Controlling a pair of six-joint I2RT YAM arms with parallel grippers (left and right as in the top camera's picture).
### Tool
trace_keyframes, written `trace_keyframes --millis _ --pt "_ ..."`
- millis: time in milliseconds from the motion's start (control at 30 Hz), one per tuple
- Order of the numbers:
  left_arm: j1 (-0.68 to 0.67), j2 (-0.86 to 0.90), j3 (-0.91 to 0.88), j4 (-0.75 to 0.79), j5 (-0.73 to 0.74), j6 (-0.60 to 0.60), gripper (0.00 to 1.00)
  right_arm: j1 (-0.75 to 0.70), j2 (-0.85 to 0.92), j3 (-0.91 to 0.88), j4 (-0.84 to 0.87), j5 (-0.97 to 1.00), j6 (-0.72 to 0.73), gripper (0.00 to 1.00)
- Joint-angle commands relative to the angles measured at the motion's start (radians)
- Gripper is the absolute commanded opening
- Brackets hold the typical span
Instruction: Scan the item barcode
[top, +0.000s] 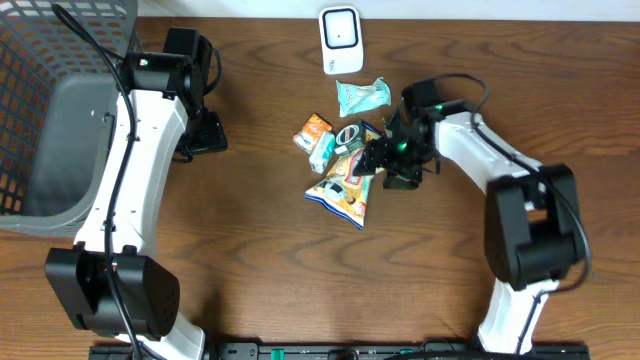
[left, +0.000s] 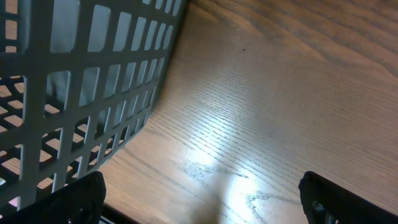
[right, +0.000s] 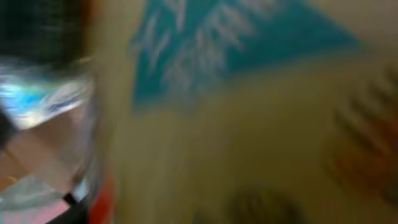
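Just in front of the white box-shaped barcode scanner (top: 340, 40): picking up an item.
The right gripper (top: 378, 160) is right at the yellow-and-blue foil snack bag (top: 340, 192) in the pile (top: 318, 138); blur hides whether it pinches. The left gripper (left: 208, 204), spread and empty, hangs well left of the scanner. Next, likely: grip, lift, face barcode to scanner. No print legible.

Brown wood-grain table (top: 270, 290) — a white strip (top: 500, 6) along its far edge.
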Motion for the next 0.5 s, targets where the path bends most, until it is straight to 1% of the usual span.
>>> trace_keyframes --millis 0,67,100,133,233,300,367,467 --pt "0.003 -0.001 -0.004 -0.003 -0.02 0.013 0.98 0.018 0.06 0.014 0.021 0.019 -0.046 0.51" --pt "0.003 -0.002 -0.004 -0.003 -0.02 0.013 0.98 0.016 0.065 0.015 0.027 -0.004 -0.096 0.31" --pt "0.003 -0.002 -0.004 -0.003 -0.02 0.013 0.97 0.013 0.064 0.015 0.028 -0.01 -0.108 0.08" --pt "0.003 -0.001 -0.004 -0.003 -0.02 0.013 0.98 0.008 0.056 0.017 0.025 -0.017 -0.114 0.01" --pt "0.003 -0.001 -0.004 -0.003 -0.02 0.013 0.98 -0.009 0.013 0.026 0.013 -0.018 -0.143 0.01" --pt "0.003 -0.001 -0.004 -0.004 -0.02 0.013 0.98 -0.018 -0.031 0.039 -0.01 0.027 -0.151 0.01" --pt "0.003 -0.001 -0.004 -0.003 -0.02 0.013 0.98 -0.022 -0.088 0.058 -0.05 0.145 -0.151 0.01" --pt "0.003 -0.001 -0.004 -0.003 -0.02 0.013 0.97 -0.013 -0.187 0.087 -0.113 0.396 -0.149 0.01"
